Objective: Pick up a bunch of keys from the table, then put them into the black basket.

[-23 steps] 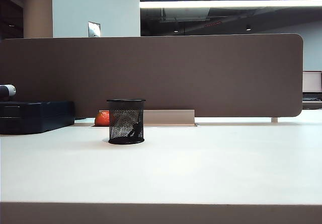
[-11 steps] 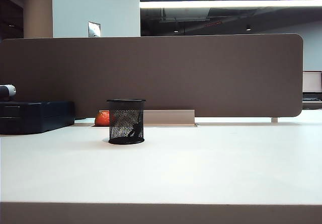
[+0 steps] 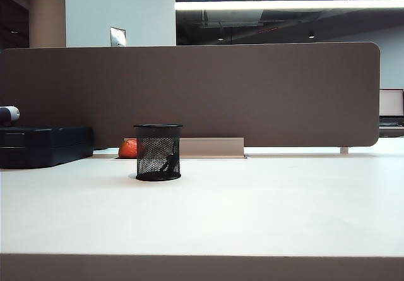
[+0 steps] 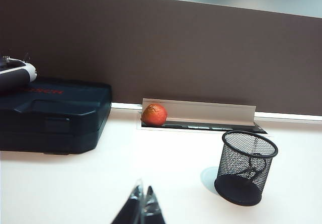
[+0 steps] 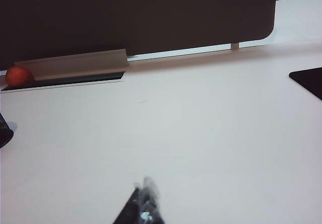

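Black basket (image 3: 158,153) holds keys (image 4: 250,171); left claw (image 4: 142,204), right claw (image 5: 145,204) closed above table (image 3: 252,205).

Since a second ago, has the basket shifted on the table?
No. The basket stands in the same spot in front of the orange fruit and partition.

Red brand lettering reading "BOSCH" seen on the lid of the dark blue-black tool case (image 4: 53,113), partly hidden, no other legible text found
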Tool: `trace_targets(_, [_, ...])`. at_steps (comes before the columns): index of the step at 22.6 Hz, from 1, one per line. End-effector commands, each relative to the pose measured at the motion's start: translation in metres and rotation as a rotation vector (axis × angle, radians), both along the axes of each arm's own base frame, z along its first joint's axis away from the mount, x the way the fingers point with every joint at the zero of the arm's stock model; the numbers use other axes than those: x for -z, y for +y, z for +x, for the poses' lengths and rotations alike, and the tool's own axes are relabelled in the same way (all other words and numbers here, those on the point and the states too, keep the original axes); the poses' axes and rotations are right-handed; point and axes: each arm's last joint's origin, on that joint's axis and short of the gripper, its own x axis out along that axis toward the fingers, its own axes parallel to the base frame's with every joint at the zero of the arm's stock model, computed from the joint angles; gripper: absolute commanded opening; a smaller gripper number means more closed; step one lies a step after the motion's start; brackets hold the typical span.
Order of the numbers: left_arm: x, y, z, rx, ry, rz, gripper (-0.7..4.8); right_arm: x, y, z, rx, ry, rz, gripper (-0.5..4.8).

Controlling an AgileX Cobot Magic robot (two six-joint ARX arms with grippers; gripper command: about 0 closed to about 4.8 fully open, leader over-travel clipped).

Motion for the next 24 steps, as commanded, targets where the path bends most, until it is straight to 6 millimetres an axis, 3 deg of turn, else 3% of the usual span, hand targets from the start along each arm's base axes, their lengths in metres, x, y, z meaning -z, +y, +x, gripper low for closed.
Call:
trace_targets(1, [0.0015,0.0000,0.0002,0.001,0.023,-0.002,-0.05,-0.0011,-0.0001,-0.0001,0.003,-0.011,-0.003,-0.06])
trace_targets(24, [0.0019,0.0000,0.0003,0.001,0.027,-0.002,-0.05,-0.0015,-0.0001,-0.0001,0.004,-0.015,-0.003,-0.06])
